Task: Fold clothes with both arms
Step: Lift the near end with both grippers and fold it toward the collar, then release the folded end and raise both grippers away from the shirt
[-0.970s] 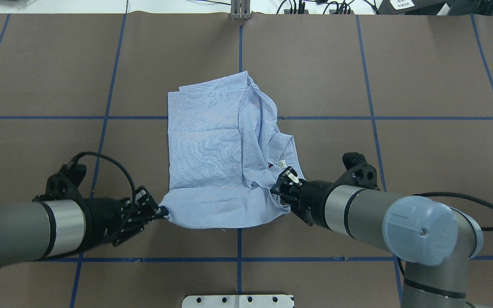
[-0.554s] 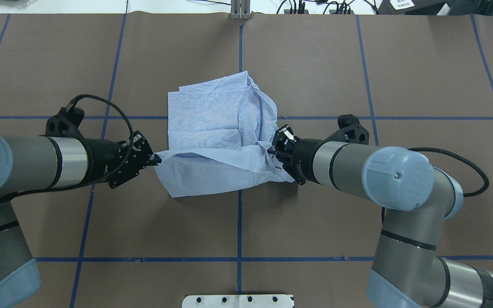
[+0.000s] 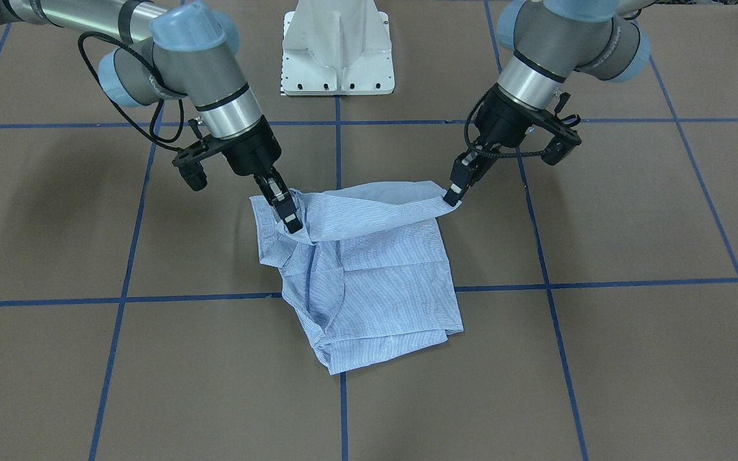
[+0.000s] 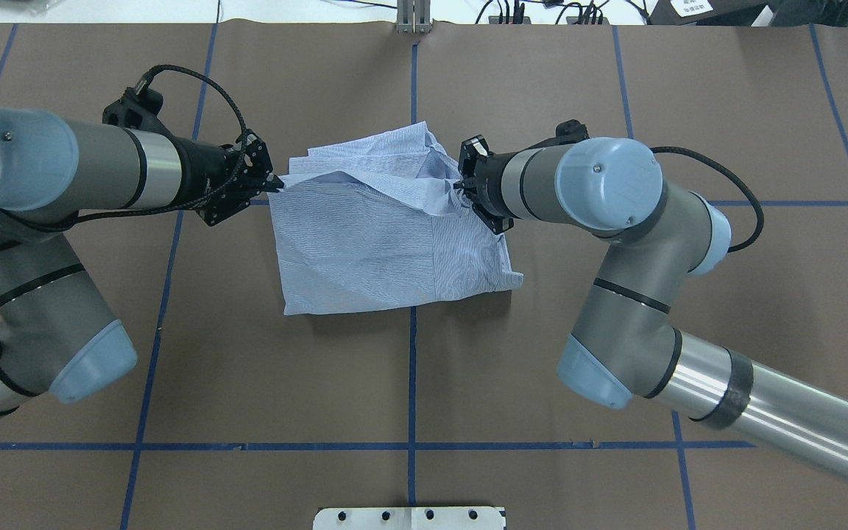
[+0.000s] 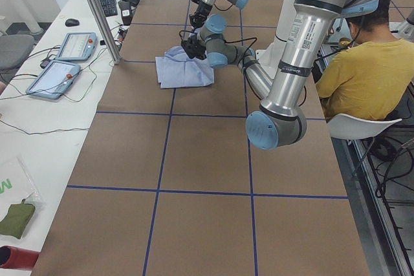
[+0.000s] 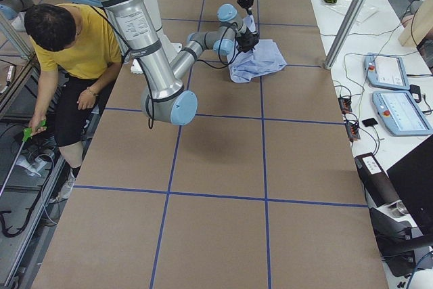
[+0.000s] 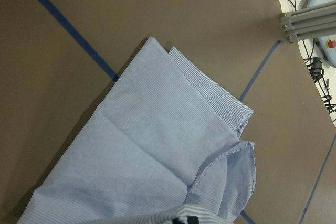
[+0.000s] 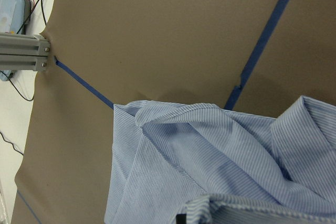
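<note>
The shirt (image 4: 387, 235) lies at the middle of the table (image 4: 615, 331), folded into a nearly square bundle. One of its edges is raised off the bundle and stretched crosswise, from the robot's left to its right, so its long line runs across the table between the two arms. The doubled fold faces the robot; the far, open side shows a layer beneath. The cloth is smooth toward the left side and creased and bunched toward the right.

The left pincer (image 4: 273, 184) is pressed together on the left corner of the raised edge. The right pincer (image 4: 459, 185) is pinched on the bunched right end, its fingers partly buried in cloth. Both hang well above the table, angled down and inward.

The table is covered in brown paper marked with a grid of blue tape lines (image 4: 411, 383). A white pedestal (image 3: 338, 48) stands at the robot's side. In the side views, a person in a yellow top (image 5: 369, 72) sits beside the table, a metal post (image 5: 97, 11) rises at its far edge, and two tablets (image 6: 399, 109) lie on a white side table
</note>
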Controlling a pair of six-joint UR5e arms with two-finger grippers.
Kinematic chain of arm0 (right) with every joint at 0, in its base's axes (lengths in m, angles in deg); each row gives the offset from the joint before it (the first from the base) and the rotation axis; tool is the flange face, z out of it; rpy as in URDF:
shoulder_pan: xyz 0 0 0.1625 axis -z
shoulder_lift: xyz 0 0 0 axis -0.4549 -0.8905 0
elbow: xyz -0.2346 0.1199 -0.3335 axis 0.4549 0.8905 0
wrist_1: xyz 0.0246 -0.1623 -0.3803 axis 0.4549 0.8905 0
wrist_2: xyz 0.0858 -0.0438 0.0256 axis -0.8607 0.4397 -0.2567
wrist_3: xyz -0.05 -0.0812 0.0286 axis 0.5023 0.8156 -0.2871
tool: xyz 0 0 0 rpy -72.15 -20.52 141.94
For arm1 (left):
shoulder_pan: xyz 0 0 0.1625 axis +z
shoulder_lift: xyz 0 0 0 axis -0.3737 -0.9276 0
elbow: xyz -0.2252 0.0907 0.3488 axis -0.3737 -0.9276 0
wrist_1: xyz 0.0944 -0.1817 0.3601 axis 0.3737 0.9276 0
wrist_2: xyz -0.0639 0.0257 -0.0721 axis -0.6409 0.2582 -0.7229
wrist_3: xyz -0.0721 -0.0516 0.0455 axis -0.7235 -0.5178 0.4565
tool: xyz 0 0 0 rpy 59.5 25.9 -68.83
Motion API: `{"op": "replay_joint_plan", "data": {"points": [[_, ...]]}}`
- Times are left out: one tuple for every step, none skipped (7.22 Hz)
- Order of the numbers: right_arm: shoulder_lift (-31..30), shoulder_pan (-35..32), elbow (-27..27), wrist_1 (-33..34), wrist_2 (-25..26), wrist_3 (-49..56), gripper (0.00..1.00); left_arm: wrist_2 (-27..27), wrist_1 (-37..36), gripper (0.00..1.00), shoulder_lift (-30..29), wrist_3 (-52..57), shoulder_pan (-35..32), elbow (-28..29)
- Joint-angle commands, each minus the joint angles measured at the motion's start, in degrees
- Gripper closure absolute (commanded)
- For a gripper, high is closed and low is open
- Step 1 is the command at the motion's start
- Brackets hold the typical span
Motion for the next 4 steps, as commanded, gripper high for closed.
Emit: {"op": "replay_joint_plan", "data": {"points": [[6.37, -2.11, 10.4, -0.34, -1.57, 0.49, 1.0, -0.06, 4.81, 1.0, -3.1, 2.66, -2.0, 9.42], [9.18, -2.21, 15.24, -0.43, -1.74, 0.66, 1.0, 0.03, 8.67, 1.0, -3.98, 2.75, -2.01, 13.65], [10.87, -2.21, 18.68, -0.52, -1.92, 1.19, 1.0, 0.2, 10.63, 1.0, -5.38, 2.75, -2.01, 17.26], [12.27, -2.29, 21.59, -0.52, -1.92, 2.58, 1.0, 0.38, 12.12, 1.0, -7.39, 2.75, -2.01, 21.04]]}}
